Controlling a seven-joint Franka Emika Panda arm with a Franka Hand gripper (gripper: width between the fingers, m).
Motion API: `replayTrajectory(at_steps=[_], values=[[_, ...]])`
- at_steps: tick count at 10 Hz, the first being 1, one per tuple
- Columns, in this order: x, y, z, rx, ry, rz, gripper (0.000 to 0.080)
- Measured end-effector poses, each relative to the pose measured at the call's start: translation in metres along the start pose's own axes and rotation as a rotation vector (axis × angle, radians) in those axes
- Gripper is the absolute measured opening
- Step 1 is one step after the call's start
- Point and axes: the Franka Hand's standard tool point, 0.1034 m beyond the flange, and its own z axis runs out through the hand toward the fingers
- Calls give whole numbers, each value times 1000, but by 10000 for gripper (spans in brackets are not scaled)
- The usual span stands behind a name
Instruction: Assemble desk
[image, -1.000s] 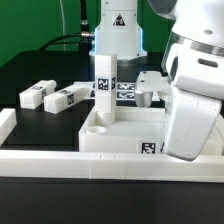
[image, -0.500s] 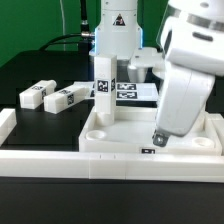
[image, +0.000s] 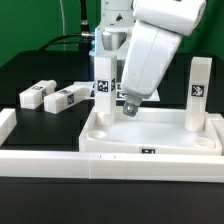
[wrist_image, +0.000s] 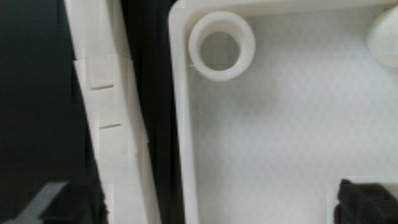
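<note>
The desk tabletop (image: 150, 130) lies as a white shallow tray with its hollow side up. One leg (image: 103, 85) stands upright in its far corner on the exterior view's left, another leg (image: 198, 92) in the corner on the right. Two more legs (image: 32, 95) (image: 66, 98) lie loose on the black table. My gripper (image: 128, 108) hangs over the tray's middle, between the standing legs. In the wrist view my gripper (wrist_image: 205, 205) is open and holds nothing, with the tray floor (wrist_image: 285, 140) and a round socket (wrist_image: 222, 45) below it.
A long white rail (image: 100, 163) runs along the front of the tray, and another rail piece (image: 6, 125) lies at the exterior view's left. The same rail (wrist_image: 103, 110) shows beside the tray in the wrist view. The marker board (image: 124, 90) peeks out behind the arm.
My gripper opened. The arm rose and swung toward the exterior view's left, over the tray's middle.
</note>
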Motion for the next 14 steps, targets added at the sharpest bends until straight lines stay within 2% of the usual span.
replayTrajectory(at_steps=[4, 5, 6, 7, 8, 11, 12, 13, 14], values=[[-1, -1, 4, 6, -1, 40, 649], [-9, -4, 16, 10, 2, 169, 649], [-22, -6, 20, 48, -21, 236, 649], [-34, -5, 18, 98, -38, 371, 649], [-42, -1, 19, 123, -49, 468, 649], [-39, -1, 20, 117, -57, 667, 649], [-41, -2, 21, 124, -61, 728, 649], [-52, -5, 23, 161, -55, 807, 649], [-67, -5, 23, 177, -47, 911, 649]])
